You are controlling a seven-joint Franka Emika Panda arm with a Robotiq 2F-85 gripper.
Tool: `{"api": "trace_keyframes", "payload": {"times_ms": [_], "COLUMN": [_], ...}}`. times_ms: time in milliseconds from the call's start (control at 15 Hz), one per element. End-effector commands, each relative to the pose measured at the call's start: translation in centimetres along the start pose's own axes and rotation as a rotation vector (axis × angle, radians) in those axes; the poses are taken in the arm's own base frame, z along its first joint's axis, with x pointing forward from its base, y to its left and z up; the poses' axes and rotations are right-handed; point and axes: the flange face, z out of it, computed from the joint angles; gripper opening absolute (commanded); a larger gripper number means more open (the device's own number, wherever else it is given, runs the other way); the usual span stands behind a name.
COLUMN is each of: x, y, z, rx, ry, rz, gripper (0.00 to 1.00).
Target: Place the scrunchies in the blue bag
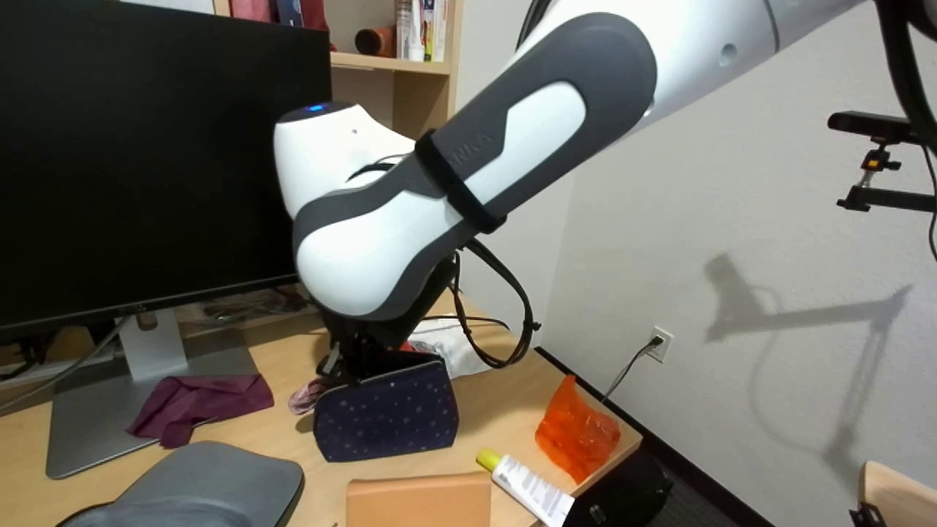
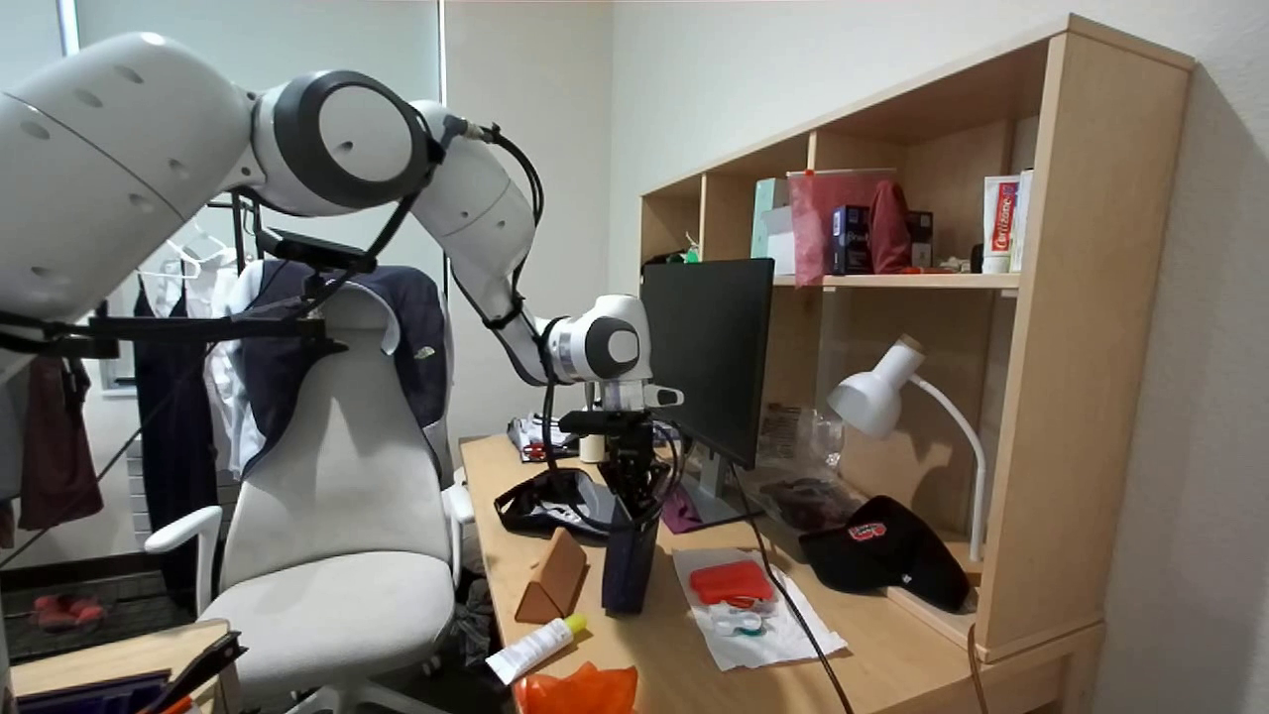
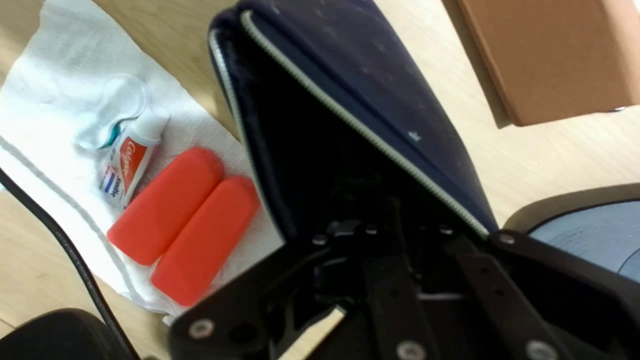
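Observation:
The dark blue bag (image 1: 388,413) with small star marks stands upright on the desk, its zip open. It also shows in an exterior view (image 2: 628,565) and the wrist view (image 3: 365,80). My gripper (image 3: 382,220) points down into the bag's mouth near one end; it shows in both exterior views (image 1: 348,366) (image 2: 632,476). Its fingertips are lost in the dark inside, so I cannot tell whether they are apart or hold something. A crumpled pinkish fabric piece (image 1: 305,396), perhaps a scrunchie, lies beside the bag's end, partly hidden. No other scrunchie shows clearly.
A maroon cloth (image 1: 201,406) lies by the monitor (image 1: 161,168). Around the bag are a grey cap (image 1: 212,476), a brown case (image 1: 419,501), a yellow-capped tube (image 1: 531,487), an orange plastic bag (image 1: 577,432) and a white paper sheet (image 2: 773,640) with a red case (image 2: 732,582).

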Motion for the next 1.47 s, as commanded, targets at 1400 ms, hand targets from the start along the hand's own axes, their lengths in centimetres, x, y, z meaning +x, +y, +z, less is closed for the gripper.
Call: {"api": "trace_keyframes", "payload": {"times_ms": [1400], "x": [-5.7], "y": [1.2], "z": [-4.2], "rx": [-0.243], "ry": [0.114], "rz": [0.229], "gripper": [0.08]}}
